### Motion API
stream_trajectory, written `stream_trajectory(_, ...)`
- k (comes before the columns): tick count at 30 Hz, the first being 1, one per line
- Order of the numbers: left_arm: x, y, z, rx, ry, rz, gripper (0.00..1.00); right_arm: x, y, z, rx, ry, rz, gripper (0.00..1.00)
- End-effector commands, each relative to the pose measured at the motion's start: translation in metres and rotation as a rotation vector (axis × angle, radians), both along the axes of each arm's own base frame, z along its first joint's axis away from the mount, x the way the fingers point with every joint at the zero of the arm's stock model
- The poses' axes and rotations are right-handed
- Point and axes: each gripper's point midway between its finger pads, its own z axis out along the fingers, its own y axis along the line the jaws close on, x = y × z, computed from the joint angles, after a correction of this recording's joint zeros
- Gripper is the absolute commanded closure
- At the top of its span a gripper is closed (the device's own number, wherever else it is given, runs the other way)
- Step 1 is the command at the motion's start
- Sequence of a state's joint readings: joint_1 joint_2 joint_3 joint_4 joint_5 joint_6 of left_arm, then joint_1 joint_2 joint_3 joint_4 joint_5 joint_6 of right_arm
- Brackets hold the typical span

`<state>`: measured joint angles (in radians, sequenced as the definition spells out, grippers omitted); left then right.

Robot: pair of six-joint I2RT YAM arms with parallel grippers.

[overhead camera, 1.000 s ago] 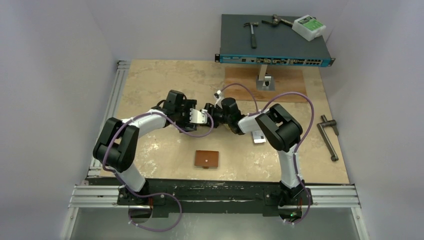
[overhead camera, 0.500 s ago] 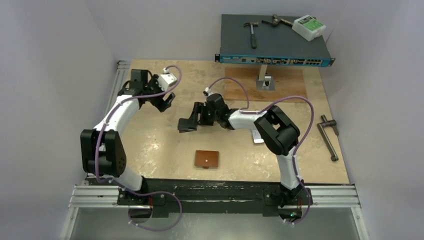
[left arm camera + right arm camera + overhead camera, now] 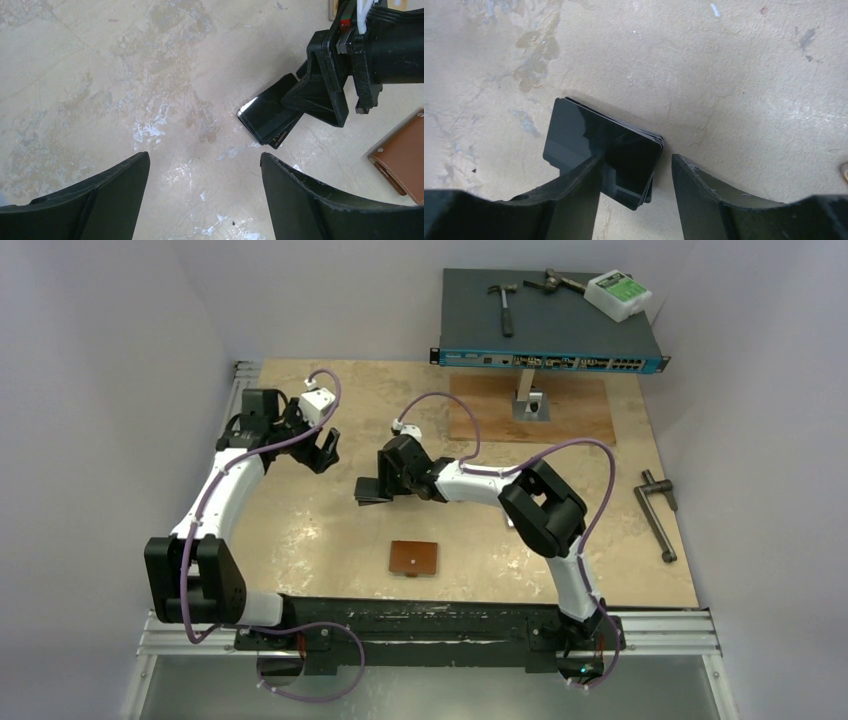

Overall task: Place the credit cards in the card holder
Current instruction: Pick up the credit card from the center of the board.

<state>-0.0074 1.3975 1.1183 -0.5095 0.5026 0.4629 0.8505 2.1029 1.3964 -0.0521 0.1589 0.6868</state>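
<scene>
Two sets of fingers, one card stack, one holder.

Left fingers (image 3: 115, 195): spread wide with nothing between them, over bare table (image 3: 300, 530) at the far left, well apart from the stack.

Credit cards (image 3: 589, 135): black, slightly fanned stack, lying flat at mid-table.

Right fingers (image 3: 719, 200): apart, low over the stack. One finger overlaps its lower edge; the other stands just beside its right edge, off the cards. Contact cannot be told.

Card holder (image 3: 414, 558): brown leather, closed, flat on the table nearer the arm bases, right of the stack, clear of both sets of fingers.
</scene>
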Motion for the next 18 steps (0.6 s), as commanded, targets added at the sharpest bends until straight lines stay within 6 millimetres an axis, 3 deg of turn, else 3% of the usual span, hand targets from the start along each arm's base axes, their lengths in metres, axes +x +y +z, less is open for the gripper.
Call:
stream_trajectory(1, -0.008, 0.005, 0.006, -0.04, 0.007, 0.016, 0.18, -0.022, -0.059, -0.07, -0.305, 0.105, -0.055, 0.5)
stream_trajectory(7, -0.011, 0.01, 0.012, -0.054, 0.009, 0.028, 0.18, -0.019, -0.069, -0.082, -0.38, 0.082, -0.075, 0.54)
stream_trajectory(18, -0.012, 0.014, 0.008, -0.058, 0.026, 0.043, 0.19, -0.026, -0.081, -0.075, -0.345, 0.058, -0.118, 0.61)
